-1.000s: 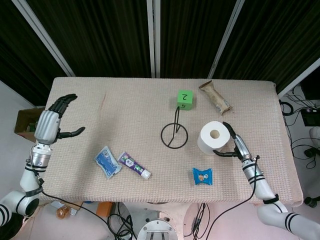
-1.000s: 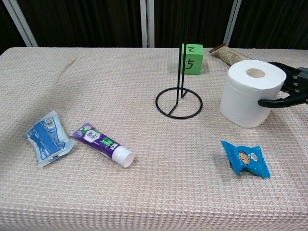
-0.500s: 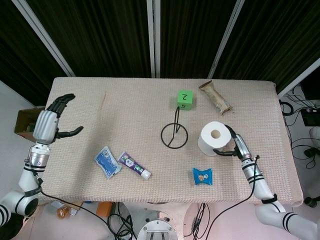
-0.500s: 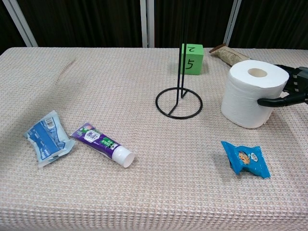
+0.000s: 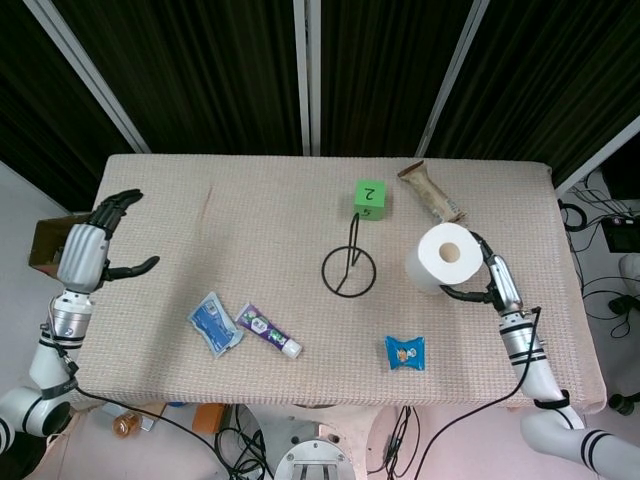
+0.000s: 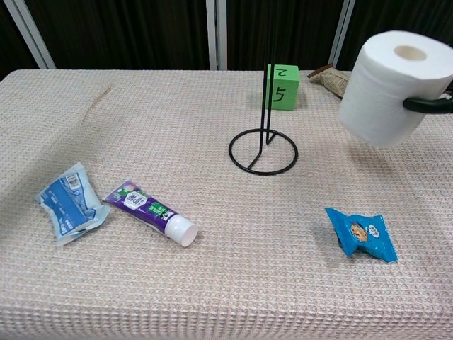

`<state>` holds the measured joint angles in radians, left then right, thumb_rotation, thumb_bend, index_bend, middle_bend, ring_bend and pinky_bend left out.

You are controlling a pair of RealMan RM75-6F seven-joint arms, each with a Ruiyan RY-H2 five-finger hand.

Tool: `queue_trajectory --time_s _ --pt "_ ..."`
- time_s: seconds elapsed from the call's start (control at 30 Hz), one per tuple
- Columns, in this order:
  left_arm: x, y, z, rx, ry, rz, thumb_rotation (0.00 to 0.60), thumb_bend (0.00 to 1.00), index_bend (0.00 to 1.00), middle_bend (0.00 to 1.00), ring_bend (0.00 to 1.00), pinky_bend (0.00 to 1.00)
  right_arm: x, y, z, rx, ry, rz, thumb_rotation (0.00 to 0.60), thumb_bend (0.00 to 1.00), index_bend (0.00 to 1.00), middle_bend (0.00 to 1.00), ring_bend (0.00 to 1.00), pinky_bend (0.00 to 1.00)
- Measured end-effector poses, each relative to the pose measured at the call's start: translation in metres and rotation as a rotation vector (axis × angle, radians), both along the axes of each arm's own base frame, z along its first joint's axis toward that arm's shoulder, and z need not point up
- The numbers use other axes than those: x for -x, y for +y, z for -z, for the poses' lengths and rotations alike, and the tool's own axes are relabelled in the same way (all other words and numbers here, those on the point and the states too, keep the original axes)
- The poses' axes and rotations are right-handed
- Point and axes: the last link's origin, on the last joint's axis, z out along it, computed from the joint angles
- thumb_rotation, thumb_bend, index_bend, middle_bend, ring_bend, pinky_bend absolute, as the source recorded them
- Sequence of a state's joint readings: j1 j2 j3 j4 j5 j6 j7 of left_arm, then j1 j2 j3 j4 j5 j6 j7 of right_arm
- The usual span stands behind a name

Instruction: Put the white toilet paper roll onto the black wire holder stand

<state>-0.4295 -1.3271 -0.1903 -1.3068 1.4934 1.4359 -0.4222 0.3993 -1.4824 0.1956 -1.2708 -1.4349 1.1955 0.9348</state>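
Nearest you on the counter lie a blue snack packet and a purple toothpaste tube, lettering unreadable. Your right hand has its fingers clamped on the white toilet paper roll, held clear of the counter right of the black wire holder stand. Behind sits a green cube marked 2 and 5. Your left hand hovers, fingers apart.

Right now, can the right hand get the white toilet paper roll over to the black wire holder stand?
Probably yes. The right hand holds the white toilet paper roll lifted off the table, and nothing stands between it and the black wire holder stand. The stand's upright rod runs out of the chest view, so the lift needed is unclear.
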Motion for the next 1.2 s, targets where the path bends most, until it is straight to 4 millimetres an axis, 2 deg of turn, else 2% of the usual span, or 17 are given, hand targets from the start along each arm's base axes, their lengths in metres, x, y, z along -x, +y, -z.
queue_trajectory --time_s 0.13,0.27,0.57,0.73,0.97,1.07,1.2 --pt "0.001 -0.001 -0.003 -0.002 -0.005 -0.001 0.176 0.09 0.14 0.15 0.16 0.32 -0.017 0.002 -0.027 0.043 -0.037 -0.046 0.6 0.19 0.47 0.47 0.22 0.18" --pt "0.0 -0.002 -0.003 0.0 -0.011 0.0 0.172 0.09 0.14 0.15 0.16 0.32 -0.043 0.002 -0.053 0.077 -0.061 -0.109 0.6 0.22 0.48 0.47 0.24 0.2" --pt "0.001 -0.003 -0.005 0.0 -0.009 -0.01 0.171 0.09 0.14 0.15 0.16 0.32 -0.118 -0.01 -0.082 0.076 -0.111 -0.213 0.6 0.23 0.49 0.47 0.27 0.22" --pt "0.005 -0.004 -0.005 0.006 -0.002 -0.018 0.175 0.09 0.14 0.15 0.16 0.32 -0.147 -0.024 -0.082 0.059 -0.108 -0.196 0.6 0.23 0.49 0.47 0.27 0.22" --pt "0.011 -0.006 -0.004 0.014 0.006 -0.03 0.172 0.09 0.14 0.15 0.16 0.32 -0.187 -0.045 -0.07 -0.015 -0.087 -0.163 0.6 0.23 0.49 0.47 0.27 0.22" --pt "0.013 -0.006 -0.003 0.015 0.001 -0.035 0.174 0.09 0.14 0.15 0.16 0.32 -0.203 -0.047 -0.064 -0.045 -0.081 -0.163 0.6 0.23 0.49 0.46 0.27 0.22" --pt "0.016 -0.006 -0.002 0.026 0.004 -0.04 0.174 0.09 0.14 0.15 0.16 0.32 -0.21 -0.047 -0.057 -0.076 -0.087 -0.141 0.6 0.23 0.5 0.46 0.27 0.22"
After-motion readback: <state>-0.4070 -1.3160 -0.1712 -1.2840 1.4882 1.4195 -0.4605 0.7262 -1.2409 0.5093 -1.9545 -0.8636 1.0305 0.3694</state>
